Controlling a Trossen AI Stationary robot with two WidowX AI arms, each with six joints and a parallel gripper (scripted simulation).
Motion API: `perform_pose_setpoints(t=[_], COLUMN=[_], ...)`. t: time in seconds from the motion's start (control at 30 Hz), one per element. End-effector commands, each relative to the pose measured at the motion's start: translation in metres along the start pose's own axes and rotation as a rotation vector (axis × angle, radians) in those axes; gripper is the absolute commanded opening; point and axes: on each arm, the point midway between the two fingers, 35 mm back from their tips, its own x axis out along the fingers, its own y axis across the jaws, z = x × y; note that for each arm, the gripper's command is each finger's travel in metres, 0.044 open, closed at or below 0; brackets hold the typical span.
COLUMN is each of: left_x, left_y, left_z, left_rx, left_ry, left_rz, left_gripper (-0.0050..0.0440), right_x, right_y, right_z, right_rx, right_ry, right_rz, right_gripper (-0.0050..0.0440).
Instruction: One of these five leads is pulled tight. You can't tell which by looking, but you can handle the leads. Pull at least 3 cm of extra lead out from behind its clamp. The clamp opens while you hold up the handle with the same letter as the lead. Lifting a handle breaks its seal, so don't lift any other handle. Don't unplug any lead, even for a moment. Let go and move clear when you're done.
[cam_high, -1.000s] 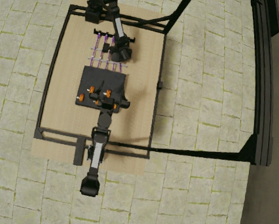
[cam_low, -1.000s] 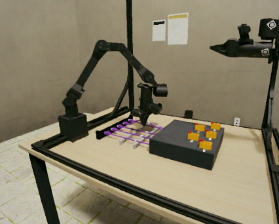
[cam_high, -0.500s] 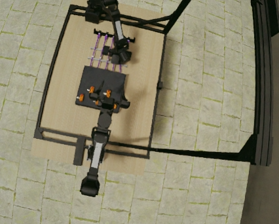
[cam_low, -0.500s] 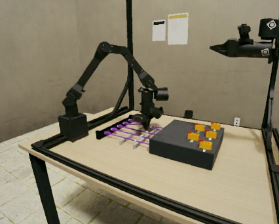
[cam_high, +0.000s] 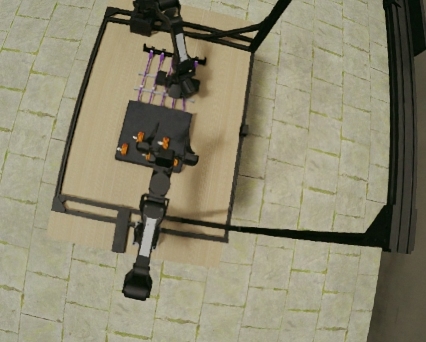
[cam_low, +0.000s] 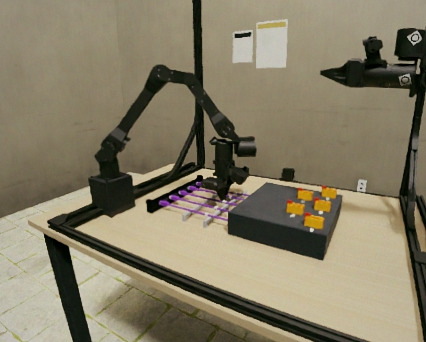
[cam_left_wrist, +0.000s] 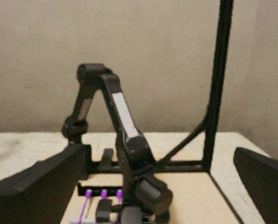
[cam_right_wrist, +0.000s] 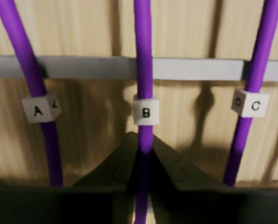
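Purple leads run from a black rail (cam_high: 202, 61) (cam_low: 151, 205) to the black box (cam_high: 131, 119) (cam_low: 272, 241). In the right wrist view, lead A (cam_right_wrist: 30, 75), lead B (cam_right_wrist: 144, 45) and lead C (cam_right_wrist: 237, 145) show white letter tags. My right gripper (cam_right_wrist: 141, 140) (cam_low: 223, 198) points down, shut on lead B just beyond its tag. Several orange handles (cam_high: 124, 148) (cam_low: 314, 221) sit on the box; their letters are too small to read. My left gripper (cam_left_wrist: 159, 152) (cam_low: 322, 73) is open and empty, high above the handle end of the box. The other leads' tags are not readable.
Grey crossbars (cam_right_wrist: 190, 69) (cam_low: 206, 221) run under the leads between rail and box. In the top view, the left arm covers part of the box and some handles, and the right arm covers part of the leads. A dark frame (cam_low: 165, 270) borders the table.
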Motion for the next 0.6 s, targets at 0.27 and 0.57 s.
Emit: perform_pose_setpoints(t=[0.27,0.57], left_x=[-0.001,-0.001], left_y=[0.0,0.0], left_z=[0.006,0.006], left_rx=[0.0,0.0], left_ry=[-0.015,-0.015], left_rz=[0.0,0.0], left_gripper=[0.044,0.044], right_x=[-0.005,-0.049], right_y=[0.002,0.003], right_z=[-0.005,0.004], right_rx=[-0.001,0.003], right_ry=[-0.003,-0.025], right_rz=[0.013,0.02], right_gripper=[-0.005,0.0209])
